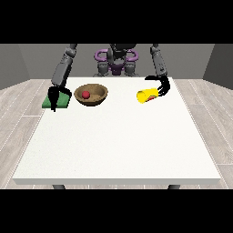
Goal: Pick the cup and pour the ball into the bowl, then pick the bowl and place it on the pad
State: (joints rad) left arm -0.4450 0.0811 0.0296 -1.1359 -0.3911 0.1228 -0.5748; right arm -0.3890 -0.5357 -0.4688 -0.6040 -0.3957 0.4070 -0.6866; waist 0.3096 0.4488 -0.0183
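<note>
now | cup (147, 95) on its side touching robot hand (163, 86) | ball (85, 94) in bowl (98, 97)

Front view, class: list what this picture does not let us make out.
- Yellow cup: the hand at the view's right covers its far end; actual contact is too small to tell.
- Green pad: partly hidden by the hand at the view's left.
- Table: legs cut off by the lower edge.

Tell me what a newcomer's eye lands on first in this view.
The yellow cup lying on its side on the white table, right by the hand at the view's right. Next, the red ball sitting inside the wooden bowl. At the view's left, the other hand hangs over the green pad.
</note>
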